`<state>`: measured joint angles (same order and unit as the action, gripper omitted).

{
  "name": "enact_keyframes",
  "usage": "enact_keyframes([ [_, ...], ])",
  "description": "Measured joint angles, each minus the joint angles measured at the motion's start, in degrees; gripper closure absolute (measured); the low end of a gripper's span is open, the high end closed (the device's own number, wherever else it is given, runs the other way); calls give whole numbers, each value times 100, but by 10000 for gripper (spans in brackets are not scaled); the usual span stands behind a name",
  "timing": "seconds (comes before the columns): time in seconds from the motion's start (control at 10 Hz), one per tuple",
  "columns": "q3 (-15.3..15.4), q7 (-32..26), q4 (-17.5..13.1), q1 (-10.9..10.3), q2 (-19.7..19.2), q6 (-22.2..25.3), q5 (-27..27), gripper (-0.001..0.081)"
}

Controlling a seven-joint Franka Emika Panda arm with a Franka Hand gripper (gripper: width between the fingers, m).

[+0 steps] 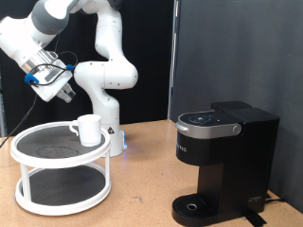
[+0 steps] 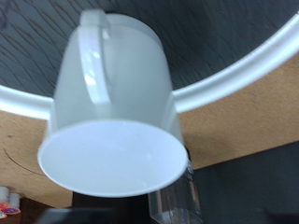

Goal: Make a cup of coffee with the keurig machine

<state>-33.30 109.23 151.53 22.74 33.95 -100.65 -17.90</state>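
Note:
The cup [image 1: 90,129], a small white mug with a side handle, stands on the top tier of a white two-tier round stand [image 1: 28,151] at the exterior view's left. It fills the wrist view [image 2: 117,103], with the stand's white rim [image 2: 243,70] behind it. My gripper [image 1: 62,95] hangs in the air above the stand, up and to the left of the cup, apart from it and holding nothing. The black keurig machine [image 1: 223,151] stands at the exterior view's right with its lid down and nothing on its round drip tray [image 1: 196,205].
The robot's white base [image 1: 106,90] stands behind the stand. The brown tabletop [image 1: 142,180] lies between stand and machine. A black curtain hangs at the back.

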Motion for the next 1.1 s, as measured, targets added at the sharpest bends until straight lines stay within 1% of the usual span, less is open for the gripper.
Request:
enact_keyframes([
  [0.1, 0, -28, 80, 0, -8, -201, -31, 494],
  [0.2, 0, -54, 167, 0, -11, -366, -39, 494],
  [0.3, 0, -96, 256, -1, -18, -522, -51, 289],
  [0.4, 0, -170, 354, -1, -29, -709, -78, 159],
  [0.5, 0, -237, 449, -2, -46, -873, -107, 159],
  [0.6, 0, -284, 528, -5, -75, -1005, -125, 86],
  [0.8, 0, -336, 646, -21, -146, -1181, -144, 75],
  [1.1, 0, -507, 742, -50, -280, -1299, -183, 72],
])
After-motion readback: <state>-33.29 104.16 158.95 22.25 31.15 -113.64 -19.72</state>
